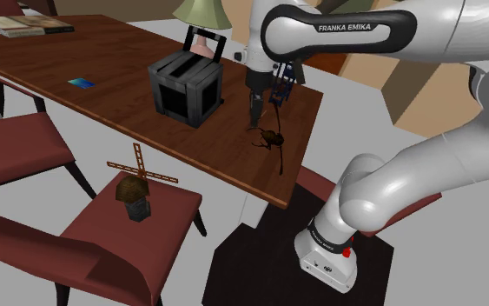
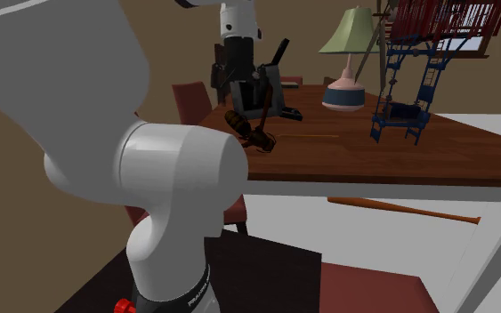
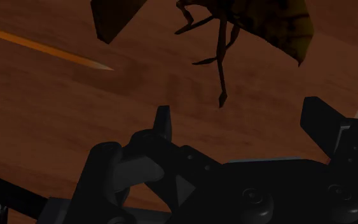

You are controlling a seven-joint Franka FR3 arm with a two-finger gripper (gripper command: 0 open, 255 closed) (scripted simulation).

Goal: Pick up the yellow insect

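Shoulder view: the insect (image 1: 271,137), dark brown with yellowish wings, lies on the wooden tabletop (image 1: 103,69) near its edge, not far from a black crate (image 1: 186,87); the gripper (image 1: 264,113) hovers just above it, fingers (image 3: 163,124) apart, holding nothing

Glossy white robot arm (image 1: 425,165) of rounded segments with dark grey joints. White lettering (image 1: 348,28) reads FRANKA EMIKA on a dark band. Small red button (image 1: 346,252) near the base. All-black gripper (image 3: 238,114).
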